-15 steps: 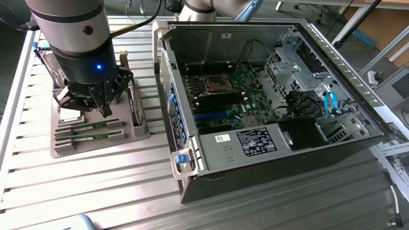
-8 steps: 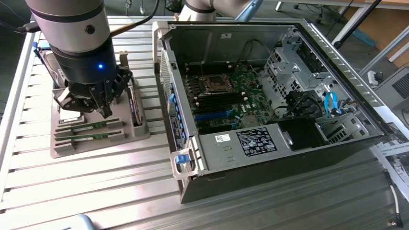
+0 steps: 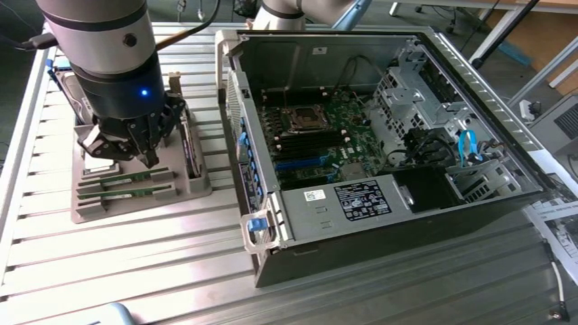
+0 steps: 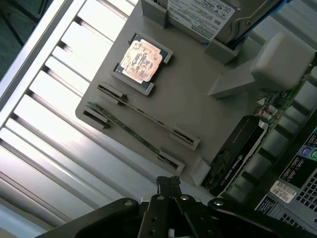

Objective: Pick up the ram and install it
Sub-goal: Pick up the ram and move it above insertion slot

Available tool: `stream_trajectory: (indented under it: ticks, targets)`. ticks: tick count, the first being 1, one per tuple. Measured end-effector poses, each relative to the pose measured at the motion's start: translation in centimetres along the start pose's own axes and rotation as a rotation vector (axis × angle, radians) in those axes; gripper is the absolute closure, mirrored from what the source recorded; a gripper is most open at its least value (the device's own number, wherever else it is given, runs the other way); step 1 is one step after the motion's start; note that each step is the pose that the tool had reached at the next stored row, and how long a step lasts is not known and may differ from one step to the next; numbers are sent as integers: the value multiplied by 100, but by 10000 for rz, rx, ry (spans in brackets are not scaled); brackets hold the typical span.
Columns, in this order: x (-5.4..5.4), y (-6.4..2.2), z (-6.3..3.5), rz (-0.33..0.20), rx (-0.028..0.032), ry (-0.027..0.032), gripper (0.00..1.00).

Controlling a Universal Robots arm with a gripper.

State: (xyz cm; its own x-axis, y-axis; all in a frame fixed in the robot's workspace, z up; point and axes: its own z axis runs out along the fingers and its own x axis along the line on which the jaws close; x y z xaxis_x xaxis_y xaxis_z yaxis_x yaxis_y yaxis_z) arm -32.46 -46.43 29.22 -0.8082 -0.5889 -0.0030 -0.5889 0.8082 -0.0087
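On the slatted metal table we see an open black computer case, its green board exposed. Beside it lies a grey moulded tray. The tool hovers above the tray, closed on nothing. Below its tips, apart from them, 2 thin green ram sticks stand on edge in parallel slots. Near them, 1 square processor chip sits in a recess.
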Motion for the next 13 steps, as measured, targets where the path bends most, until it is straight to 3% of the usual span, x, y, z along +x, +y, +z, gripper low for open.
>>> stream_trajectory:
  ticks: [13]
  targets:
    - [0,0,2,-1142,133,89,89]
